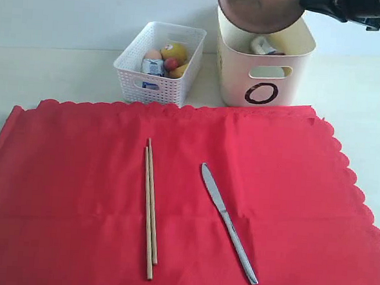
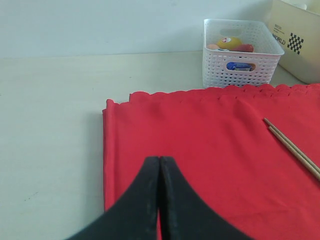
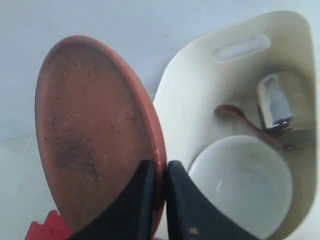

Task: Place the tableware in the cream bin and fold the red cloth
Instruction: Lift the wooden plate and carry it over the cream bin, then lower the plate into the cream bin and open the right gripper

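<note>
**Wooden plate held on edge over the cream bin**

Up at the back, the right gripper has its jaws clamped tight on the rim of the round brown plate. The plate hangs tilted just above the cream bin, over the side nearest the white basket. Down inside the bin lie the pale bowl, the dark spoon and the steel cup. Well away from that gripper, on the red cloth, the two chopsticks lie side by side with the knife near them. The left gripper is closed and empty over the cloth's left part.
</note>
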